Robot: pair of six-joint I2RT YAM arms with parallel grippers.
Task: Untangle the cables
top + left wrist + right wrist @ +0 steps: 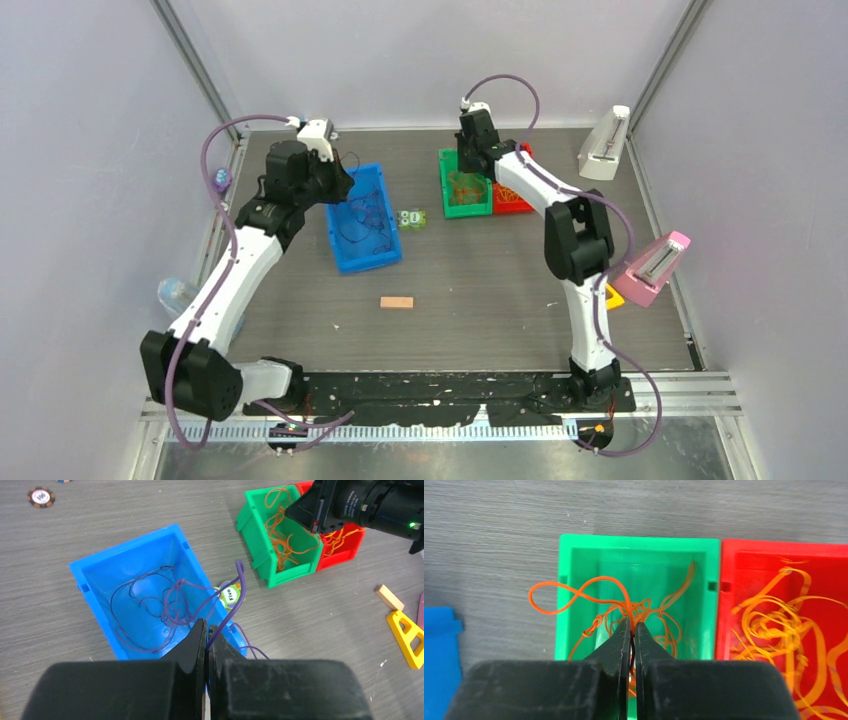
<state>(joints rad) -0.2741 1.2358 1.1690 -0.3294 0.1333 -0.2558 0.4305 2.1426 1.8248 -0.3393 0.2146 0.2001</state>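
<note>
Desk: blue bin sits left of green bin, red bin touching its right side. Left pincer is clamped on a purple cable over the blue bin. Right pincer is clamped on orange cables inside the green bin. Yellow cables lie in the red bin.

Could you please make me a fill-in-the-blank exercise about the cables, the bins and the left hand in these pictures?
1. The cable in the shut left hand is ___.
2. Other strands of that colour lie in the ___ bin.
3. The orange cables lie in the ___ bin.
4. Right against that one stands the ___ bin.

Missing words: purple, blue, green, red.
</note>
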